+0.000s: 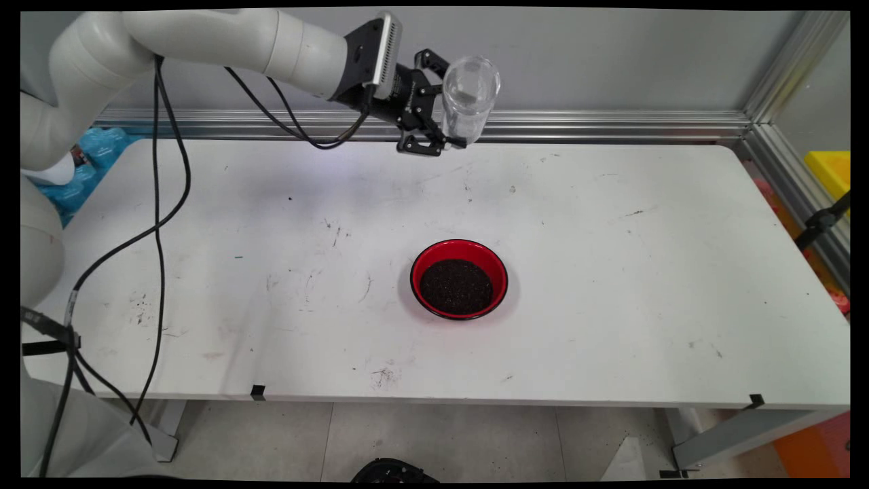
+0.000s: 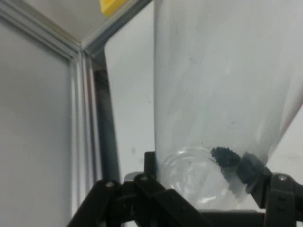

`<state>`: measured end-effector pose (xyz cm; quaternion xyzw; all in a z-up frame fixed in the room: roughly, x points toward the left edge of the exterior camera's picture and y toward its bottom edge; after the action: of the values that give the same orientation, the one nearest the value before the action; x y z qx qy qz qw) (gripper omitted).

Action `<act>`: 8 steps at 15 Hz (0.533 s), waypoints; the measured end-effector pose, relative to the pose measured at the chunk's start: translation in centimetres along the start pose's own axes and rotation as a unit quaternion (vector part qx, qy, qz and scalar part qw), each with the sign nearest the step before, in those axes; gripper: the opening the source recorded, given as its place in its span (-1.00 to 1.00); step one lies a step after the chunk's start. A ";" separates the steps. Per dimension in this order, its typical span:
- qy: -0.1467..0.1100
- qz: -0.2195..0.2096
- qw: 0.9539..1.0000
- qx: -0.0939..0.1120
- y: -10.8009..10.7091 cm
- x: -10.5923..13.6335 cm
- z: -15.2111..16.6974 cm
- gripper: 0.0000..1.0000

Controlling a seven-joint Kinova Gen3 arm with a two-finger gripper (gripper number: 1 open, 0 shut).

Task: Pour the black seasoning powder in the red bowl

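1. One hand (image 1: 453, 102) is present, raised above the far edge of the bench (image 1: 611, 285). It grips one clear plastic cup (image 1: 470, 95) between its fingers.
2. In the main view the cup is held in the air, near the back wall and clear of the bench surface, its open mouth turned toward the camera.
3. In the hand view the cup (image 2: 222, 94) fills the right of the picture; the dark patches near its base are a black fingertip seen through the clear wall. The cup looks empty.
4. One red bowl (image 1: 459, 278) stands near the middle of the bench, well apart from the hand and nearer the camera. It holds a layer of dark granular matter (image 1: 455, 286); what the matter is cannot be told.
5. Black cables (image 1: 159, 224), at least two, hang from the arm on the left; their lower ends are cut off at the picture's edge.
6. One yellow object (image 1: 829, 170) lies beyond the right-hand rail, partly cut off and not identifiable.
7. In the hand view one finger (image 2: 253, 175) shows through the cup's wall; the cup's upper end is out of frame.
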<state>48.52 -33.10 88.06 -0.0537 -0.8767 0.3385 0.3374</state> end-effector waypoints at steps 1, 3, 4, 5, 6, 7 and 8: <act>-0.002 -0.020 1.000 -0.007 0.1 -0.1 -0.2 -1.00; -0.008 -0.065 0.998 -0.020 0.5 -0.5 -0.8 -1.00; -0.011 -0.085 0.996 -0.025 0.7 -0.7 -1.0 -1.00; -0.015 -0.102 0.994 -0.028 0.9 -1.0 -1.2 -1.00; -0.020 -0.120 0.992 -0.032 1.2 -1.4 -1.5 -1.00; -0.026 -0.137 0.990 -0.035 1.5 -1.8 -1.8 -1.00; -0.031 -0.151 0.987 -0.040 1.8 -2.2 -2.1 -1.00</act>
<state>51.22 -31.24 86.81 0.0766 -0.8977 0.2496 0.3549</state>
